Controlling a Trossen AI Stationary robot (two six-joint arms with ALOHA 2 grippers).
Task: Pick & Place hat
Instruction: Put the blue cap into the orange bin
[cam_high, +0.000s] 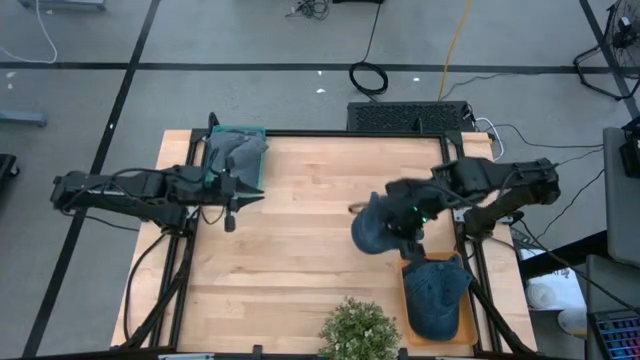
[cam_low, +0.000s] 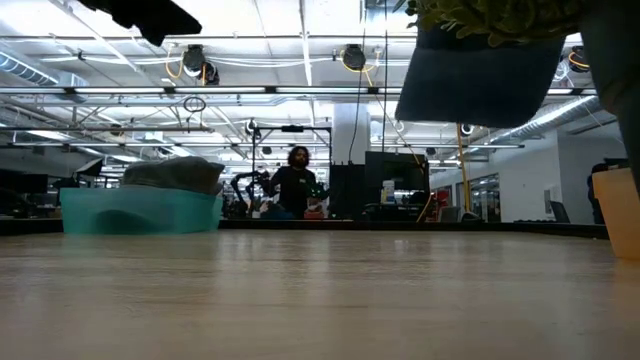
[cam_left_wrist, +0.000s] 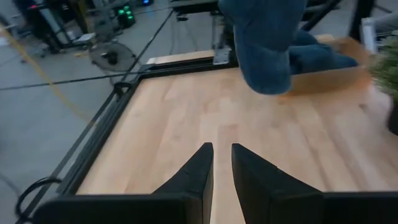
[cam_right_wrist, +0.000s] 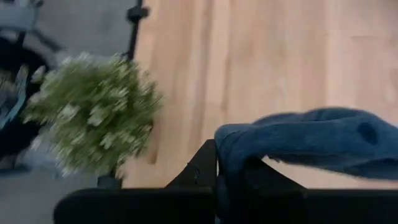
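A blue denim hat (cam_high: 372, 230) hangs over the right half of the wooden table (cam_high: 300, 250), with my right gripper (cam_high: 405, 222) shut on it. It also shows in the low view as the hat (cam_low: 480, 85), clear of the tabletop, and in the left wrist view as the hat (cam_left_wrist: 264, 50). My left gripper (cam_high: 232, 208) is at the table's left side, pointing right. Its fingers stand a little apart in the left wrist view (cam_left_wrist: 222, 165) with nothing between them. Another denim hat (cam_high: 437, 292) lies in a brown tray (cam_high: 408, 275) at the near right. My right gripper pinches an edge of the denim hat (cam_right_wrist: 229, 138) between its two fingers; which part of the hat it is, I cannot tell. The fingers slant down from the table's right side. The hat hangs below the gripper, lifted clear of the table.
A teal bin (cam_high: 237, 152) with grey hats stands at the far left corner. A potted green plant (cam_high: 358, 330) is at the near edge, just left of the tray. Bare wood lies between the two arms. A person (cam_low: 297, 180) stands in the room behind.
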